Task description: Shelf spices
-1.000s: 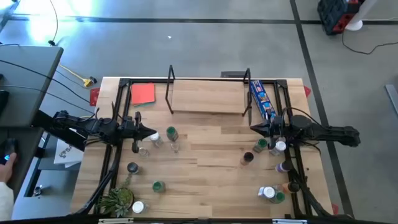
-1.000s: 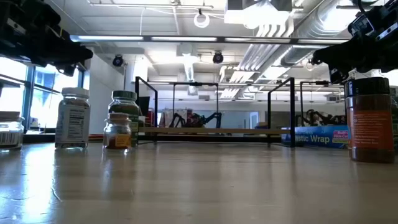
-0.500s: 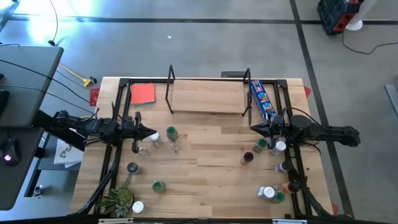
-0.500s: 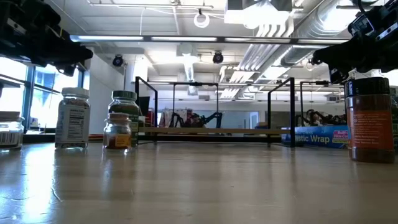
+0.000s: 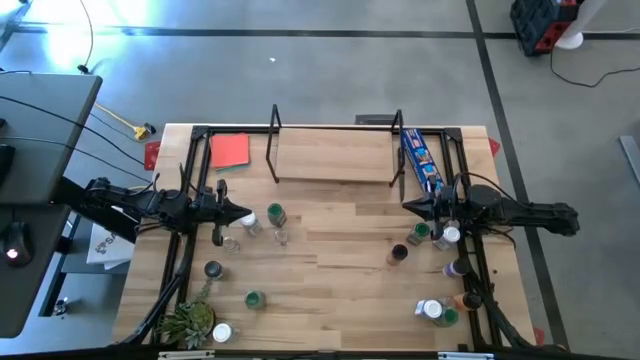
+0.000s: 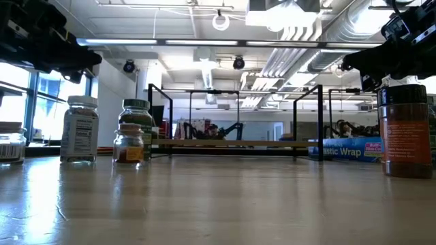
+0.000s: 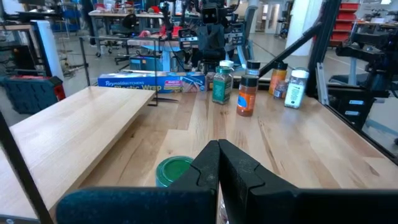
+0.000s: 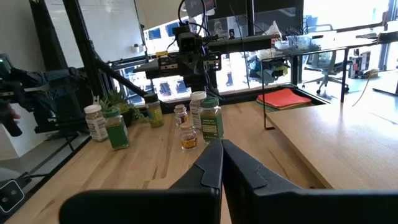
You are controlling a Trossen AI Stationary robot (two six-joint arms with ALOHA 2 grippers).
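The spices (image 5: pixel 276 214) stand loose on the bench (image 5: pixel 340 290), none on the shelf (image 5: pixel 333 158) at its far edge. A green-lidded jar (image 7: pixel 173 170) sits just below the left gripper (image 5: pixel 246 216), whose fingers are pressed together on nothing. The right gripper (image 5: pixel 407 207) hovers by the right-hand cluster, fingers likewise closed and empty.

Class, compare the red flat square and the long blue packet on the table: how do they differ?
The red flat square lies beside the shelf's left end; the long blue packet beside its right end. The square is plain and squat; the packet is printed and narrow. Both lie flat at the table's far edge.
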